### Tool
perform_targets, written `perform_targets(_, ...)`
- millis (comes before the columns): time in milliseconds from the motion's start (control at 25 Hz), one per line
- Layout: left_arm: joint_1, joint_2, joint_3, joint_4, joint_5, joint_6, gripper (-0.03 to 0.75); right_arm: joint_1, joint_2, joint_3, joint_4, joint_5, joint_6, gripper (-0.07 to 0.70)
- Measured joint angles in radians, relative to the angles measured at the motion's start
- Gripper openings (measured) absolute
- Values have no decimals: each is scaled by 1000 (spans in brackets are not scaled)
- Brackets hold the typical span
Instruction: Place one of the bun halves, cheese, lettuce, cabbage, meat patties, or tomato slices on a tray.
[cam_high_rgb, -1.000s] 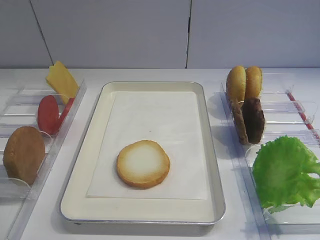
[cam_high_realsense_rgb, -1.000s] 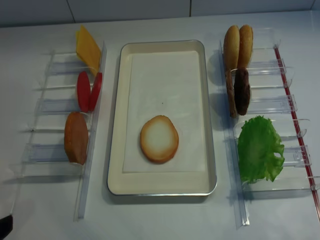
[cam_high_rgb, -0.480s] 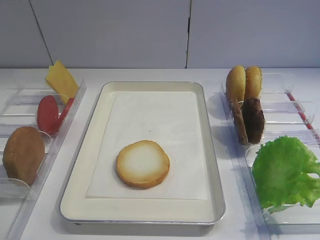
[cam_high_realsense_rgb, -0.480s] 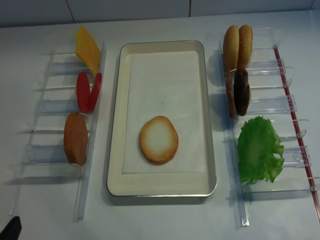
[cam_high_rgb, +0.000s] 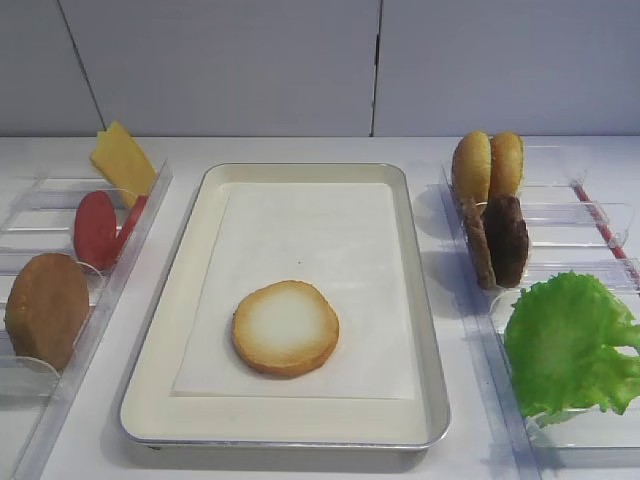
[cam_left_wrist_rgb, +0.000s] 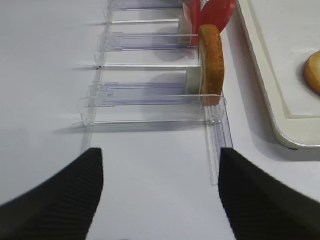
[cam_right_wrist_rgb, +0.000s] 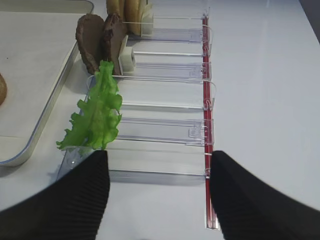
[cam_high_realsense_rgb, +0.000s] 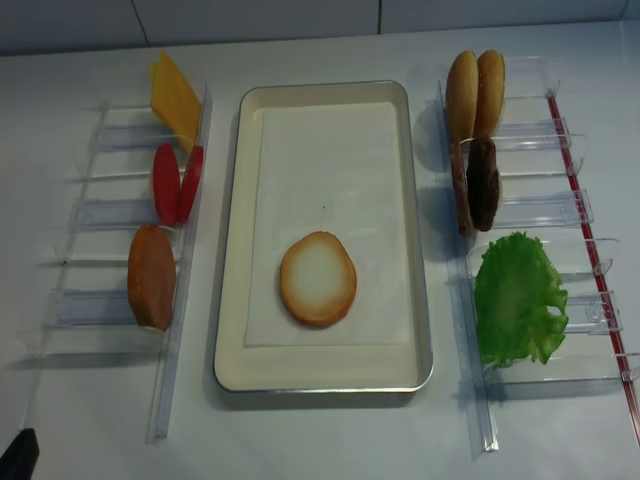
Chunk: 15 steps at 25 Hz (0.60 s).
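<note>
Your bun half (cam_high_rgb: 286, 327) lies flat, cut face up, on the white paper (cam_high_rgb: 300, 250) in the tray (cam_high_rgb: 432, 400), toward its near end. Left fingers (cam_left_wrist_rgb: 50, 195) stand wide apart over bare tabletop (cam_left_wrist_rgb: 150, 170), gripping nothing. Right fingers (cam_right_wrist_rgb: 250, 200) also spread wide, well short of the lettuce (cam_right_wrist_rgb: 97, 115).

Bright, even overhead light; soft shadows, sharp, mild grain.
</note>
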Motion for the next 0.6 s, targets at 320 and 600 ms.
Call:
perform_targets(320, -19, 0, 0, 0, 0, 0, 475, 0, 0, 0, 0, 0, 0, 449)
perform_targets(600, -19, 0, 0, 0, 0, 0, 474, 0, 0, 0, 0, 0, 0, 449)
